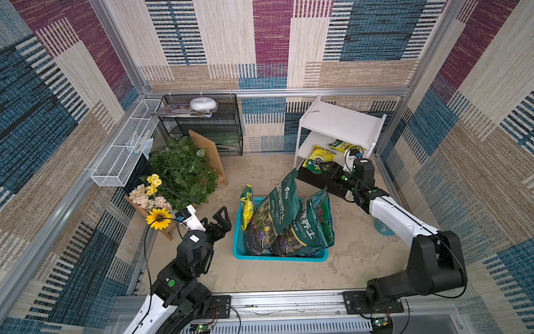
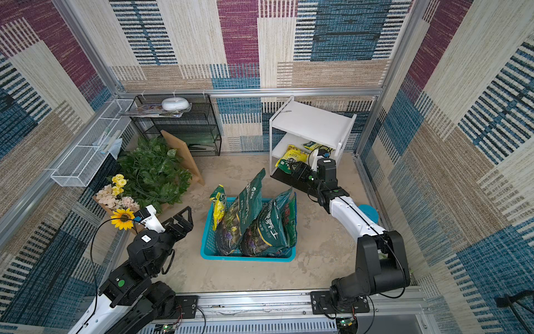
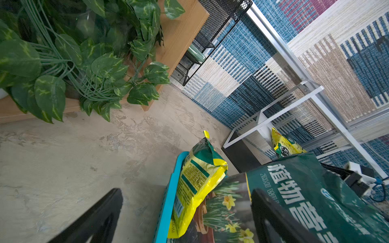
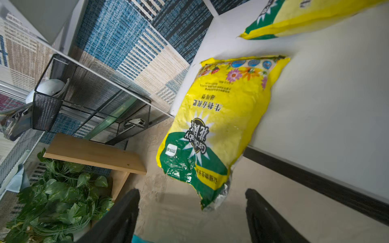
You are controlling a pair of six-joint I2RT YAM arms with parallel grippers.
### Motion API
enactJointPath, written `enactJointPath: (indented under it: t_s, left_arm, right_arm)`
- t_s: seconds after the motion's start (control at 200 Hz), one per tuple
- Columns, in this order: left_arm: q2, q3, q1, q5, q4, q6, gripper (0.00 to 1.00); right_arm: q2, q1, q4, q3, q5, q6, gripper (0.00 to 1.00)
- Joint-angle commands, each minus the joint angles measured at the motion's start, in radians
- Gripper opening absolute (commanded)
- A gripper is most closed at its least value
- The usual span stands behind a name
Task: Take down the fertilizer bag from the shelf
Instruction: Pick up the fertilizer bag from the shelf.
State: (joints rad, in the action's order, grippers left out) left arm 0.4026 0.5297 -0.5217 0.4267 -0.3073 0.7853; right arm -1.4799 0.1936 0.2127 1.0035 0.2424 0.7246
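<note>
Fertilizer bag [image 4: 212, 130], crinkled glossy plastic, pillow-shaped

Right tool [image 4: 192, 207] and left tool [image 3: 186, 212], jaws apart

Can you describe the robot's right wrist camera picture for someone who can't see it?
A yellow-and-green fertilizer bag lies on the white shelf, its green end hanging over the edge. The right gripper stands open just short of it, touching nothing. A second yellow bag lies further back.

Patchwork walls [image 1: 271, 43], mottled beige floor [image 1: 274, 277]
</note>
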Motion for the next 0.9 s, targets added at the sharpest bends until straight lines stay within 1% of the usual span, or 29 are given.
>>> enactJointPath:
  t_s: [0.0,0.195,0.225,0.26,0.361,0.431,0.461,0.486,0.546,0.686,0.896]
  left_arm:
    - [-0.005,0.006,0.000,-0.009,0.031,-0.005,0.99]
    - [-0.013,0.005,0.001,-0.006,0.028,-0.005,0.99]
    - [-0.015,0.004,0.000,-0.005,0.028,-0.005,0.99]
    - [-0.015,0.004,0.000,-0.005,0.028,-0.005,0.99]
    - [-0.015,0.005,0.000,-0.003,0.028,-0.006,0.99]
    - [-0.015,0.006,0.000,-0.002,0.028,-0.006,0.99]
    - [-0.018,0.006,0.000,-0.002,0.027,-0.006,0.99]
    - [-0.019,0.006,0.000,-0.002,0.027,-0.006,0.99]
    - [-0.022,0.006,0.000,0.000,0.028,-0.007,0.99]
    - [-0.030,0.007,0.000,0.001,0.024,-0.006,0.99]
    - [-0.036,0.009,0.000,0.009,0.021,-0.011,0.99]
  right_arm:
    - [-0.026,-0.005,0.048,0.016,0.061,0.047,0.82]
    - [-0.081,-0.010,0.050,0.027,0.076,0.084,0.80]
    - [-0.089,-0.010,0.050,0.030,0.084,0.089,0.79]
    - [-0.100,-0.011,0.050,0.035,0.099,0.094,0.76]
    - [-0.129,-0.011,0.050,0.066,0.154,0.077,0.57]
    - [-0.142,-0.011,0.039,0.090,0.183,0.057,0.32]
    - [-0.143,-0.012,0.029,0.099,0.187,0.053,0.24]
    - [-0.141,-0.011,0.023,0.104,0.187,0.051,0.15]
    - [-0.126,-0.012,0.016,0.106,0.181,0.048,0.00]
    - [-0.059,-0.011,-0.016,0.101,0.157,0.034,0.00]
    - [0.034,-0.004,-0.064,0.118,0.167,0.018,0.00]
